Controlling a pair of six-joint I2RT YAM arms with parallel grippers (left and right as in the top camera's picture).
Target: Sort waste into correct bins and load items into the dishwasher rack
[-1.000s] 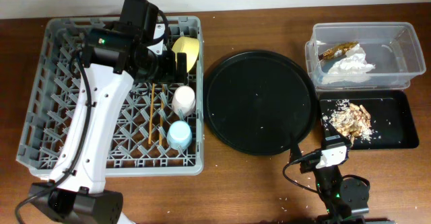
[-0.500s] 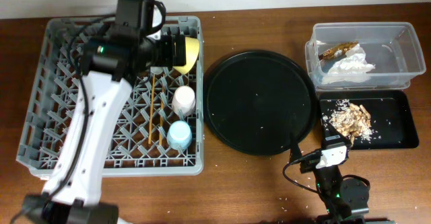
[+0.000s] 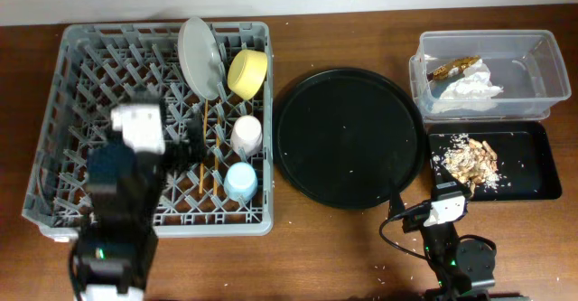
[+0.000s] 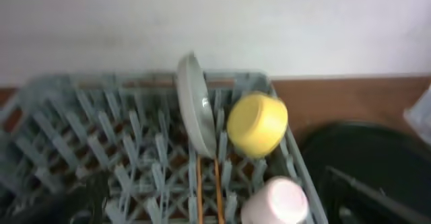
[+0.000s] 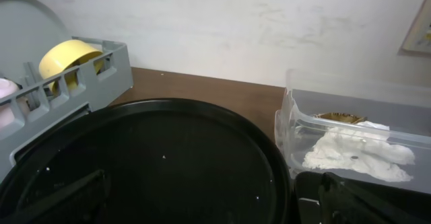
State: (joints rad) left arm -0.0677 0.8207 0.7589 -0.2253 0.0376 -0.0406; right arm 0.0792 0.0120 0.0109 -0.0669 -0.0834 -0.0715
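Observation:
The grey dishwasher rack [image 3: 81,75] holds the grey-white plate [image 3: 200,57] upright, the yellow bowl [image 3: 248,73], the pink cup [image 3: 246,135], the blue cup [image 3: 240,182] and the chopsticks [image 3: 205,147]. My left gripper [image 3: 191,143] is open and empty over the rack's near half. Its wrist view shows the plate [image 4: 195,106], bowl [image 4: 257,124], pink cup [image 4: 277,200] and chopsticks [image 4: 200,190]. The clear tub [image 3: 533,57] holds the napkin [image 3: 465,91] and wrapper [image 3: 454,66]. The flat black tray [image 3: 528,170] holds food scraps [image 3: 467,161]. My right gripper [image 3: 424,197] is open and empty.
The large round black tray [image 3: 348,138] lies between the rack and the bins, with a few crumbs on it. It fills the right wrist view [image 5: 168,163], with the tub [image 5: 296,133] to the right and the rack corner [image 5: 81,83] to the left.
My left arm has pulled back from the rack's far end toward the near edge. The plate, hidden by the arm before, now stands free and upright beside the yellow bowl. The right arm has not moved.

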